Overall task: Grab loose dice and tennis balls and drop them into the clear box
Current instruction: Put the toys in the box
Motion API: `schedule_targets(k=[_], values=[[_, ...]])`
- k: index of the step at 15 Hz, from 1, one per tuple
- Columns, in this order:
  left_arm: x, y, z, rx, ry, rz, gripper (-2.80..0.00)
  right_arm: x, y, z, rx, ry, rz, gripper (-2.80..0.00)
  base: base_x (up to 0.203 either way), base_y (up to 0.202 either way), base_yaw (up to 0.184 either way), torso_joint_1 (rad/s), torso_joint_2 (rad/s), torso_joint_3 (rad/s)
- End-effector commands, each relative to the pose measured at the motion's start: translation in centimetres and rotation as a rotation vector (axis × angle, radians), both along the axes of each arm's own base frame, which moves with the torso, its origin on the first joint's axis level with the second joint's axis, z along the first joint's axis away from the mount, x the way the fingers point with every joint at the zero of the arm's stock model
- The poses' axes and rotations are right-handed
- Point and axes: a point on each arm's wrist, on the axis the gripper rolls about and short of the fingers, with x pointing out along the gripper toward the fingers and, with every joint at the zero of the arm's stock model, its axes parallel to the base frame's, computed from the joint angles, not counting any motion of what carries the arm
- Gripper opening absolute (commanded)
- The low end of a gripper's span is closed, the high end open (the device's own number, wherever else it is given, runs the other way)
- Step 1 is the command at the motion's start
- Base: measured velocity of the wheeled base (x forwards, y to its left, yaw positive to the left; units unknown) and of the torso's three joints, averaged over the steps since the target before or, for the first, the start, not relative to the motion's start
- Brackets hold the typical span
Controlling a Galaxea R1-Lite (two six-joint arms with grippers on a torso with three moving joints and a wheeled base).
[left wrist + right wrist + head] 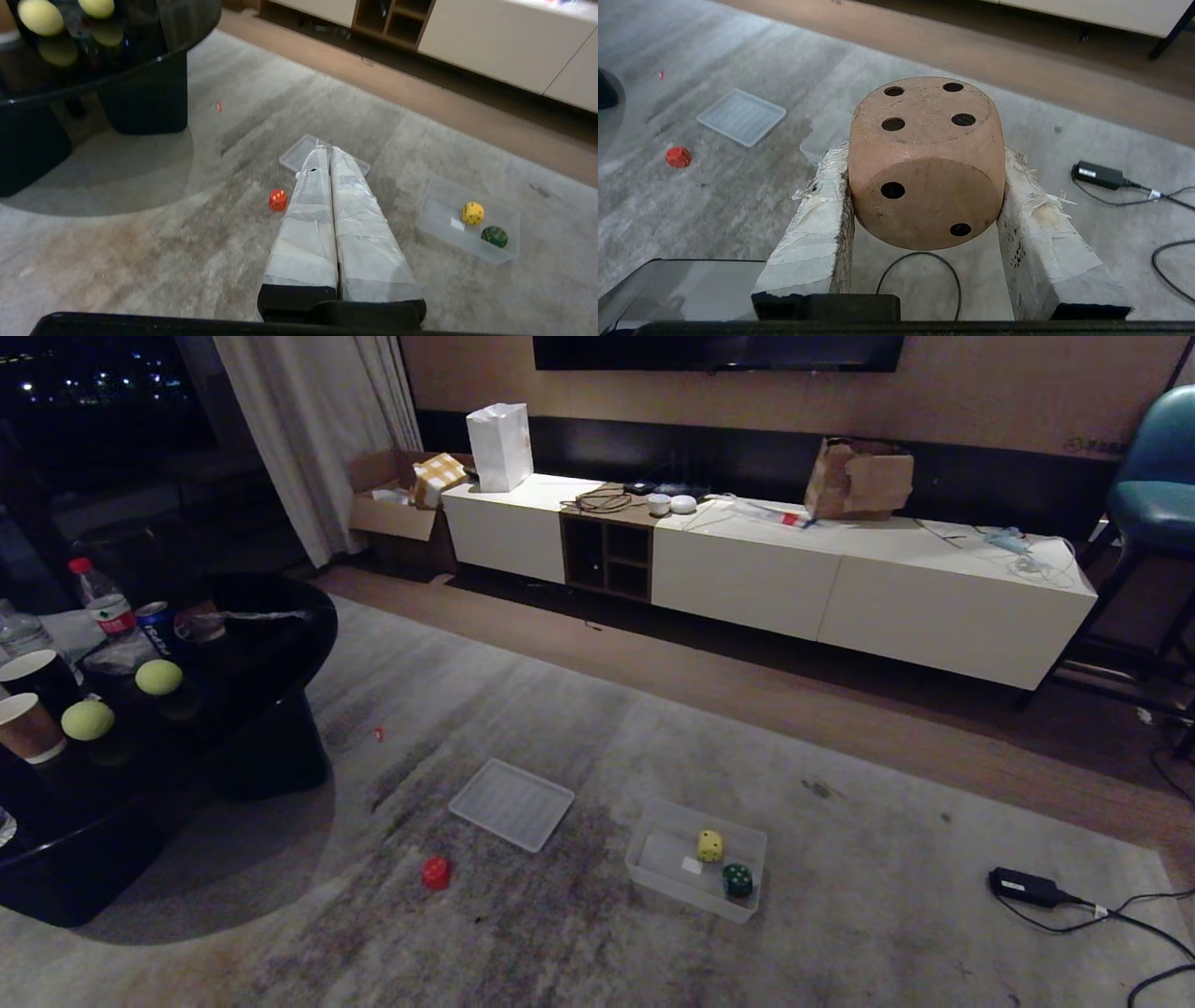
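The clear box (651, 824) sits on the rug with a yellow die (709, 846) and a dark green die (737, 880) inside it. A red die (435, 873) lies loose on the rug to the box's left. Two tennis balls (159, 677) (88, 720) rest on the black table. My right gripper (924, 158) is shut on a tan die (924, 140), held above the rug. My left gripper (325, 149) is shut and empty, hanging above the rug between the red die (278, 199) and the clear box (439, 196). Neither arm shows in the head view.
A flat ribbed panel (512, 803) lies on the rug near the red die. The black table (271, 616) also carries cups, bottles and a can. A power adapter (1022, 887) with cable lies at the right. A long white cabinet (840, 588) lines the far wall.
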Motion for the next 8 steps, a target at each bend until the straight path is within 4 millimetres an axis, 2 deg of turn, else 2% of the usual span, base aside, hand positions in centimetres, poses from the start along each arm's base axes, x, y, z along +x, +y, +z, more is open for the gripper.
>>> schedule_targets(k=[1,8], values=[[0.02,0.00,-0.03,-0.001,0.002,0.000,-2.80,0.01,0.00,-0.01,0.000,0.003,0.001,-2.80,0.000,0.000,0.000,0.007,0.00,-0.200],[0.02,0.00,-0.03,0.000,0.002,0.000,-2.80,0.01,0.00,0.00,0.000,0.001,0.001,-2.80,0.000,0.000,0.000,0.003,0.00,-0.198]])
